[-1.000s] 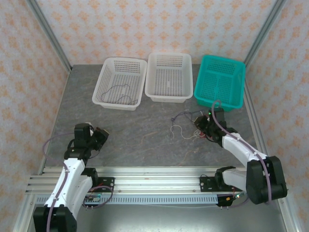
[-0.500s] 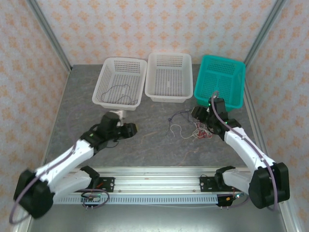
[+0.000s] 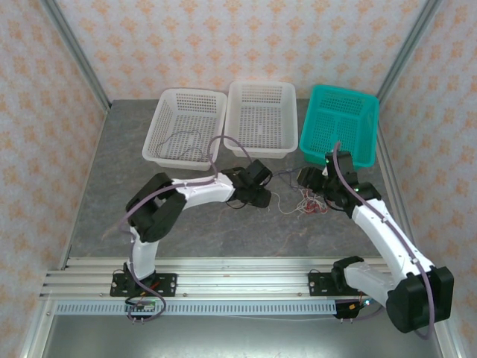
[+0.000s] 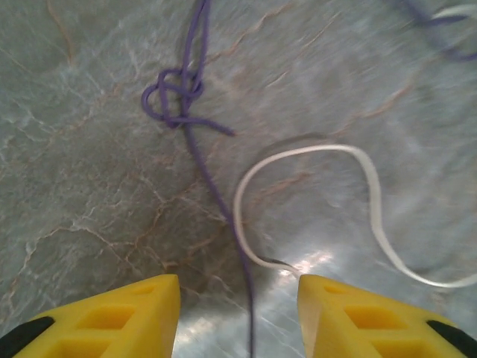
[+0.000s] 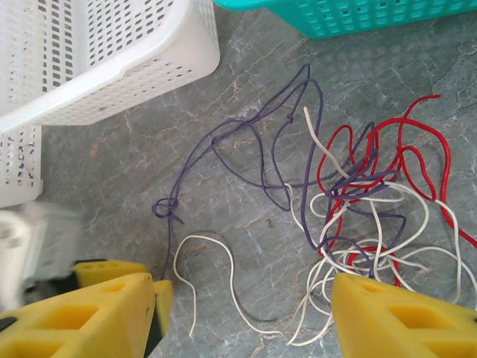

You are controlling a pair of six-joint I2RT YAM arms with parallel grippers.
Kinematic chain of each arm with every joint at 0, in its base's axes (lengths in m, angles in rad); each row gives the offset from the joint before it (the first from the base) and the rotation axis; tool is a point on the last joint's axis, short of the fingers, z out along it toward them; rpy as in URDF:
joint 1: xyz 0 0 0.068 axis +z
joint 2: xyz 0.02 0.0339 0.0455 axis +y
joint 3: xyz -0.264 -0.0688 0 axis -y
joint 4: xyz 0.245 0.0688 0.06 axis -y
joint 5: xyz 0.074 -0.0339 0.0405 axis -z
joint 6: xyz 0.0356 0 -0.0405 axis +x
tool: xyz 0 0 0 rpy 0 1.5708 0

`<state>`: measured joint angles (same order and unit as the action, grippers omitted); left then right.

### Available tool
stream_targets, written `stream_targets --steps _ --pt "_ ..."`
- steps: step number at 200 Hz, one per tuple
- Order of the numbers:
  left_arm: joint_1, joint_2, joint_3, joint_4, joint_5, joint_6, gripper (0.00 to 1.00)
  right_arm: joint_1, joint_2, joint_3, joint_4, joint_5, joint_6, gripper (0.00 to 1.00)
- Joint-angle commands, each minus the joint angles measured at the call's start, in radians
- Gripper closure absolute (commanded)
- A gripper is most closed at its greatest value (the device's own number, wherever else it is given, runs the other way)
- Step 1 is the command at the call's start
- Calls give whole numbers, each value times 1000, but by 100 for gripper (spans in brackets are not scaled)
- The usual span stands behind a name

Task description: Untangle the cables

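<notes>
We find the cables (image 5: pixel 350 201) tangled on the table (image 3: pixel 112 186), near the teal basket (image 3: pixel 339 123). Left gripper (image 4: pixel 238 294) released, hovering over 1 purple strand (image 4: pixel 216 194). Right gripper (image 5: pixel 242 298) released, fingers wide above the tangle.

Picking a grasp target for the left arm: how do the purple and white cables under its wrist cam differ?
The purple cable has a knot partway along; the white cable has none. Purple runs almost straight towards the gap between the fingers; white bends in a wide open loop to the right. Both are thin and lie on the table.
</notes>
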<state>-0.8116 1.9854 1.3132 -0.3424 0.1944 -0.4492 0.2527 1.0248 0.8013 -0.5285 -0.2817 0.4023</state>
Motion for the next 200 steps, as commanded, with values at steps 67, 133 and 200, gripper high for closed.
stream_targets --steps 67,133,200 --pt "-1 -59 -6 -65 15 34 100 22 2 -17 25 -24 -28 36" --pt "3 -369 35 -266 62 88 100 279 39 -49 267 180 -430 24" --pt "26 -542 177 -395 197 56 100 292 146 -149 794 -146 -807 18"
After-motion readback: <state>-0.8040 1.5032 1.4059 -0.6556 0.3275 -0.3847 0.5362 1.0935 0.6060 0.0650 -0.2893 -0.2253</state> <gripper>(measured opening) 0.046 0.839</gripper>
